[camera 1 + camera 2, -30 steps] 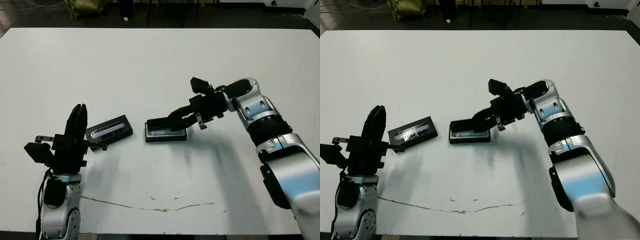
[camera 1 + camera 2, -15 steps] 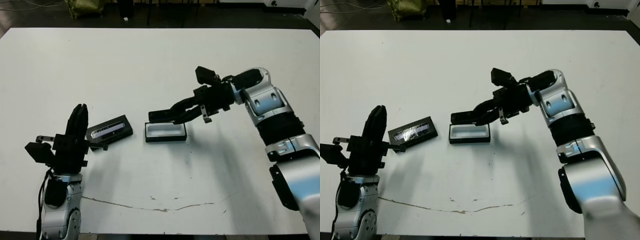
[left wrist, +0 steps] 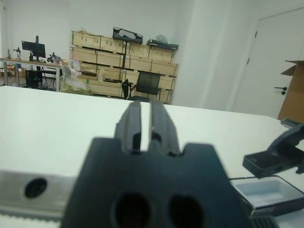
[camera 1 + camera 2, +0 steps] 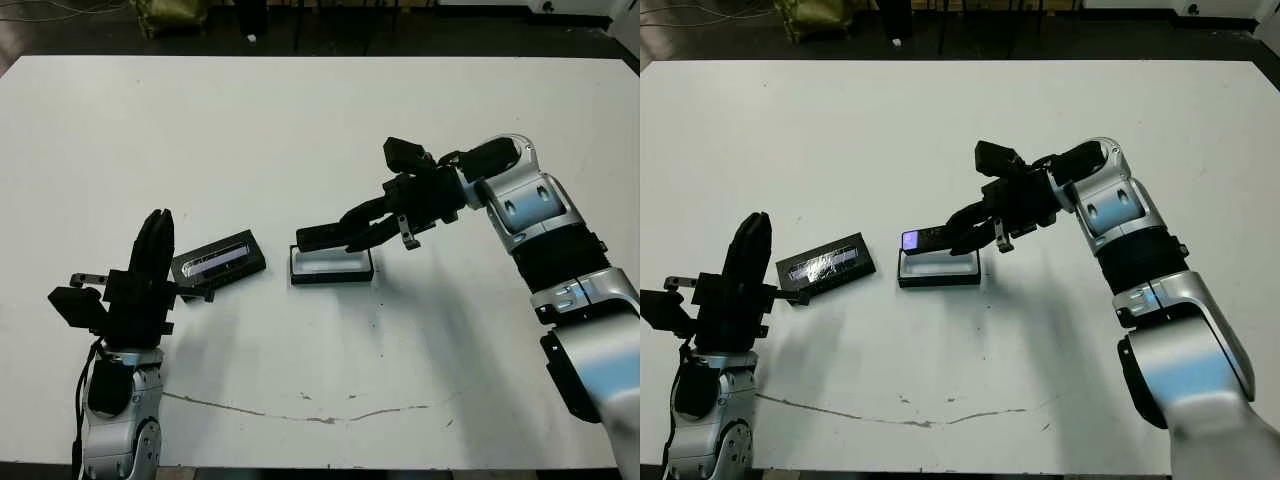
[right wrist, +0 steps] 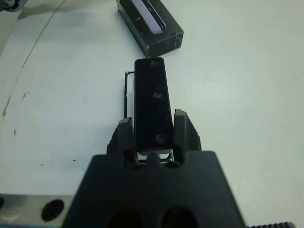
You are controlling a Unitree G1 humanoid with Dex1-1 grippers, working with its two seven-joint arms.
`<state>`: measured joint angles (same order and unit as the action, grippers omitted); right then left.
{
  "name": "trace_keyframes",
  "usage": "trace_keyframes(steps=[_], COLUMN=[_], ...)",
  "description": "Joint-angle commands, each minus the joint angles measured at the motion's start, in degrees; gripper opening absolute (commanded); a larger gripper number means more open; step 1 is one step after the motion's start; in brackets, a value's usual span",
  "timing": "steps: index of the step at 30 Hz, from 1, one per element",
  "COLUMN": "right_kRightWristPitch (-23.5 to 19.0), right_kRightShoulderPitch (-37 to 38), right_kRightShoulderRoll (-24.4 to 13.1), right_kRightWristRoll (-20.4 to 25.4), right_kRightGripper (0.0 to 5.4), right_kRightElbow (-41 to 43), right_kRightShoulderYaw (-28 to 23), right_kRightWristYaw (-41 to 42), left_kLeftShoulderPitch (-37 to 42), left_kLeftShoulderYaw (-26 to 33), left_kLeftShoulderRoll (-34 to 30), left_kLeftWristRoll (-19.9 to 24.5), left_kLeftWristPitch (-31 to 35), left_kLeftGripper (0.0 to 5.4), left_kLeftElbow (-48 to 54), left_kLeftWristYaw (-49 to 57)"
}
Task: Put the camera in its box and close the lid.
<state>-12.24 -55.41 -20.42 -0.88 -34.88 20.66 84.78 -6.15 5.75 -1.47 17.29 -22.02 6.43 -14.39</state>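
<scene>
Your right fingers (image 5: 152, 137) are clamped on the camera (image 5: 153, 104) at one end, so most of the bar sticks out ahead of them, hanging just above the box (image 4: 331, 265) and not yet inside. Line the bar up with the white tray's long sides, level it, then lower and release only once it is seated. The lid (image 4: 218, 258) lies on the bench (image 4: 300, 130) to the left of the box, near your left fingers (image 3: 141, 121), which are pressed nearly together and hold nothing.

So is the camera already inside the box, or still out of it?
Out. The right gripper holds the camera just above the box, whose white inside shows empty.
</scene>
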Motion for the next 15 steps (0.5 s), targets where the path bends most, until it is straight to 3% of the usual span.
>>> trace_keyframes(steps=[1, 15], right_kRightWristPitch=[1.5, 4.4], right_kRightShoulderPitch=[0.8, 1.0], right_kRightShoulderRoll=[0.0, 0.4], right_kRightWristRoll=[-0.6, -0.8], right_kRightGripper=[0.23, 0.23], right_kRightElbow=[-1.3, -4.9], right_kRightShoulderYaw=[0.8, 0.8], right_kRightWristYaw=[-0.4, -0.8], left_kLeftShoulderPitch=[-0.5, -0.5], left_kLeftShoulderYaw=[0.3, 0.4], left_kLeftShoulderRoll=[-0.1, -0.2], left_kLeftWristRoll=[-0.1, 0.9], left_kLeftWristPitch=[-0.2, -0.5], left_kLeftGripper=[0.0, 0.0], left_kLeftElbow=[-1.2, -1.9], left_kLeftWristYaw=[-0.2, -1.4])
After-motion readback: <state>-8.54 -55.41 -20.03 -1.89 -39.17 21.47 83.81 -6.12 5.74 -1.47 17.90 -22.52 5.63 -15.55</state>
